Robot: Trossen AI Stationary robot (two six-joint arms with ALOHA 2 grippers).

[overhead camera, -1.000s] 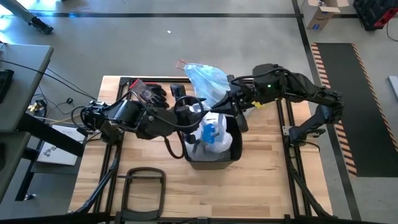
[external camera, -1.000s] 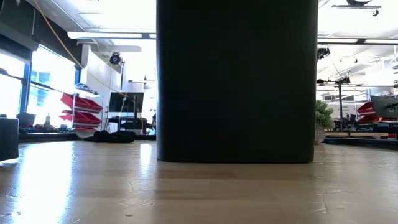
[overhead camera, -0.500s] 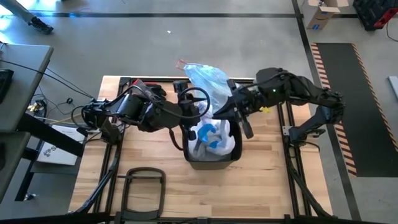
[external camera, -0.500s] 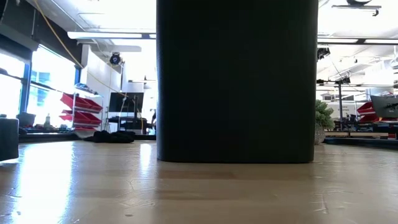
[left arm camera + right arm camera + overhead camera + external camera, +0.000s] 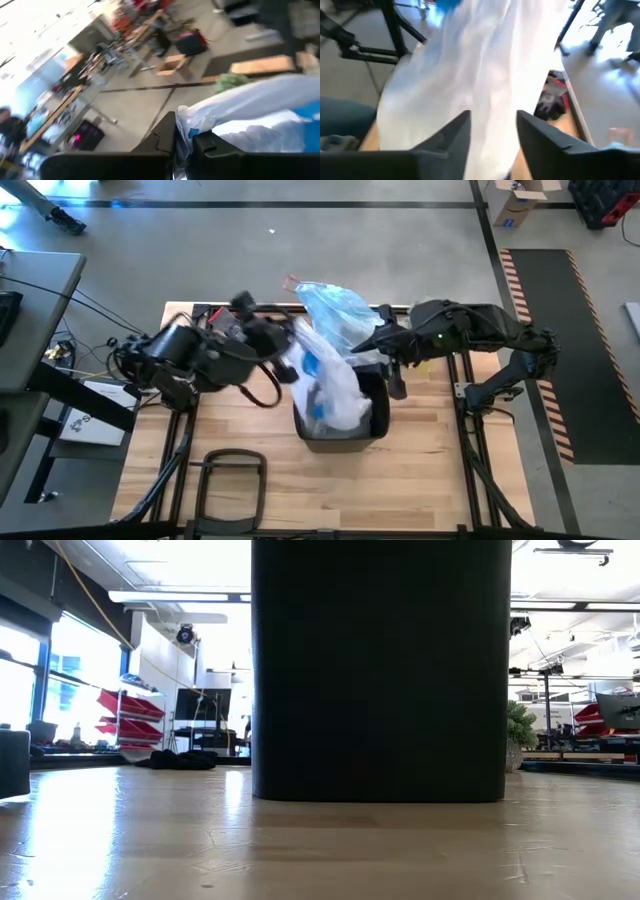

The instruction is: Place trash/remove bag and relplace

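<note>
A black bin (image 5: 376, 426) stands mid-table and fills the middle of the low view (image 5: 380, 670). A whitish translucent bag with blue bits inside (image 5: 325, 385) rises out of it, slanting toward the table's left. My left gripper (image 5: 288, 348) is shut on the whitish bag's top. My right gripper (image 5: 388, 372) hovers at the bin's far right rim, open, with the whitish bag (image 5: 470, 65) just ahead of its fingers. The light-blue bag (image 5: 335, 305) lies crumpled on the table behind the bin. The trash is hidden. My left gripper pinches a bunched top edge of the whitish bag (image 5: 184, 131) between its two fingers (image 5: 210, 150); several crinkled layers seem gathered there. The fingers come nearly level from the table's left. The bag hangs stretched from them down into the bin, its lower part still inside.
Dark objects (image 5: 240, 328) lie at the table's far left behind my left arm. A black frame (image 5: 235, 470) sits at the near edge. Bare wood (image 5: 440, 470) lies to the right of and in front of the bin. A small green plant (image 5: 520, 725) stands on the table's far right part.
My left gripper has taken hold of the whitish bag's top above the bin and pulled back toward the table's left and a little up. The bag's top has been drawn out of the bin and stretched leftward, while its bottom stays inside. My right gripper has edged toward the table's right.
</note>
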